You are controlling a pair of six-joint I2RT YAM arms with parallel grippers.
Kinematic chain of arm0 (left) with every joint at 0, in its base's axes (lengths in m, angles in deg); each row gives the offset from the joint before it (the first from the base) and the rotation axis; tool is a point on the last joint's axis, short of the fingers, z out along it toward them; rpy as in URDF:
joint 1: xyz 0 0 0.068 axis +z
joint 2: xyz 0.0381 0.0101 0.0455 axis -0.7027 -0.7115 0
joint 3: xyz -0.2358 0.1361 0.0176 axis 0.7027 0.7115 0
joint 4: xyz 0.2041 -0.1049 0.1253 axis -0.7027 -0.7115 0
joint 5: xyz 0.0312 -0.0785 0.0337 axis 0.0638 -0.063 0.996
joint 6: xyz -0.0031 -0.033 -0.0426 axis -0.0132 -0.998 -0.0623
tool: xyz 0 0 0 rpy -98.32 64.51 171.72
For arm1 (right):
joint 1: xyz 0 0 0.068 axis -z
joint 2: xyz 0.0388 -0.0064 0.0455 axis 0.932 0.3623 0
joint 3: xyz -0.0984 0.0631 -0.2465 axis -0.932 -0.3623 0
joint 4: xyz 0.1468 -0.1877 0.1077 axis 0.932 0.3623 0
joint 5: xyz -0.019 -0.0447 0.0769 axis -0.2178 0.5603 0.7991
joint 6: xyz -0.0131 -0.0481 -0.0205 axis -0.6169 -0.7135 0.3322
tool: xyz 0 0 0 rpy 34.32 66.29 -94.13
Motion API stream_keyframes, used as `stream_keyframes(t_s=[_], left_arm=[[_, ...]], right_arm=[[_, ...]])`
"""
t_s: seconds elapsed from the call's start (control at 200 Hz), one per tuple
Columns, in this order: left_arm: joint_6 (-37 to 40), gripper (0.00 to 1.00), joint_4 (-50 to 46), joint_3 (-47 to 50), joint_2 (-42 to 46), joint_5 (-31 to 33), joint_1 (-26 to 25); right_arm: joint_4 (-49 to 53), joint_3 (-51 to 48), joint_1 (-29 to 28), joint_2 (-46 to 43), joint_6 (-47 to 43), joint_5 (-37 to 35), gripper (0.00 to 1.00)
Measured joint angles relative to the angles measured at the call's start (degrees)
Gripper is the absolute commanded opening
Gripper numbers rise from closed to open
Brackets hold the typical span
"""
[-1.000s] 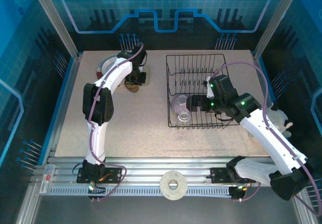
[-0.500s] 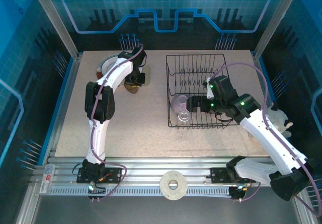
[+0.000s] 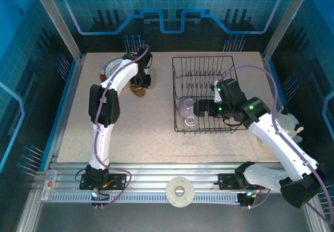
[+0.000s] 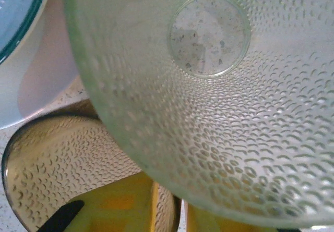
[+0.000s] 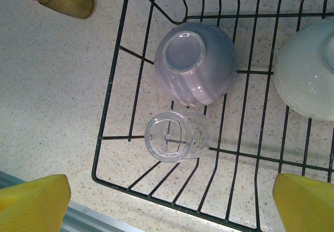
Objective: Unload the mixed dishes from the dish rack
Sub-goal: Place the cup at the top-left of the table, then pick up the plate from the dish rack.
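Observation:
The black wire dish rack (image 3: pixel 176 94) stands at the back right. In it sit an upturned lilac cup (image 5: pixel 195 65), a clear glass (image 5: pixel 175 136) and a whitish cup (image 5: pixel 308 70). My right gripper (image 5: pixel 169 203) hovers open above the clear glass, fingers wide apart. At the back left, my left gripper (image 4: pixel 169 214) is low at the amber cup (image 4: pixel 52 159). Its yellow fingers (image 4: pixel 115 206) straddle that cup's wall, slightly parted, with a sliver of table showing beside the wall. A pale yellow-green dimpled cup (image 4: pixel 209 86) stands right behind it. A green-rimmed white plate (image 4: pixel 13 23) lies beside them.
A red-rimmed plate (image 3: pixel 107 68) lies at the table's back left corner, next to the left arm. Bare speckled tabletop (image 3: pixel 141 133) stretches between the arms and in front of the rack. A white roll (image 3: pixel 179 191) sits on the front rail.
The left arm's elbow has shifted slightly toward the back. The right arm and the dishes in the rack have not moved.

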Motion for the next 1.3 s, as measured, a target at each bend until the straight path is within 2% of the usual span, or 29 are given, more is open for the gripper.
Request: stream_keyframes(t_s=[0.195, 0.465, 0.791, 0.961, 1.301], left_arm=[[0.02, 0.27, 0.04, -0.22, 0.00, -0.02, 0.24], [0.11, 0.44, 0.11, -0.17, 0.11, -0.28, 0.39], [0.02, 0.73, 0.81, 5.07, 6.25, -2.45, 0.39], [-0.02, 0.99, 1.57, 7.39, 12.09, -3.65, 0.39], [0.02, 0.99, 3.85, 15.10, 23.50, -6.71, 0.39]], right_arm=[[0.00, 0.00, 0.00, 0.00, 0.00, -0.02, 1.00], [0.22, 0.00, -0.26, 0.04, -0.09, -0.42, 1.00], [2.60, 0.00, -3.96, 4.70, -1.22, -3.45, 1.00], [2.60, 0.09, -4.48, 6.43, -1.53, -4.39, 1.00], [2.58, 0.81, -5.88, 11.02, -2.19, -5.01, 1.00]])
